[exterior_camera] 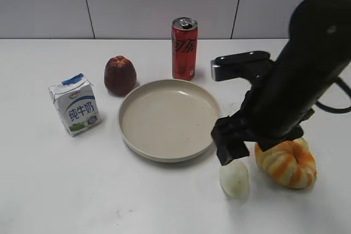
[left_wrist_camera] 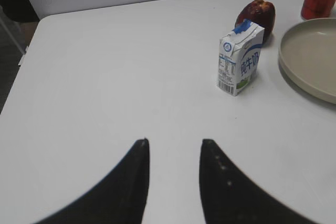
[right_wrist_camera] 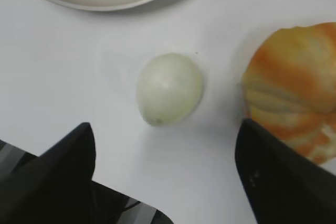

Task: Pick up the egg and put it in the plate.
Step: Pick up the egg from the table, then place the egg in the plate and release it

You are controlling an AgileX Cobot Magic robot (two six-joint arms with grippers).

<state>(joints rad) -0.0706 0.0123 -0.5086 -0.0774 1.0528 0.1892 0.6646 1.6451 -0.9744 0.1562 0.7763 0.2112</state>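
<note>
The pale egg (exterior_camera: 234, 178) lies on the white table just right of the plate's front edge; it also shows in the right wrist view (right_wrist_camera: 169, 88). The beige plate (exterior_camera: 131, 135) sits mid-table, empty; its rim shows in the right wrist view (right_wrist_camera: 100, 4) and in the left wrist view (left_wrist_camera: 286, 69). My right gripper (exterior_camera: 241, 149) (right_wrist_camera: 165, 124) is open and empty, hovering just above the egg with the fingers spread wide on either side. My left gripper (left_wrist_camera: 174, 141) is open and empty over bare table at the far left; it is out of the exterior view.
An orange-and-cream striped bread ring (exterior_camera: 286, 163) lies right beside the egg, close to my right finger (right_wrist_camera: 294, 103). A milk carton (exterior_camera: 74, 104) (left_wrist_camera: 240, 58), a dark red fruit (exterior_camera: 119, 74) (left_wrist_camera: 257, 17) and a red cola can (exterior_camera: 184, 48) stand left of and behind the plate.
</note>
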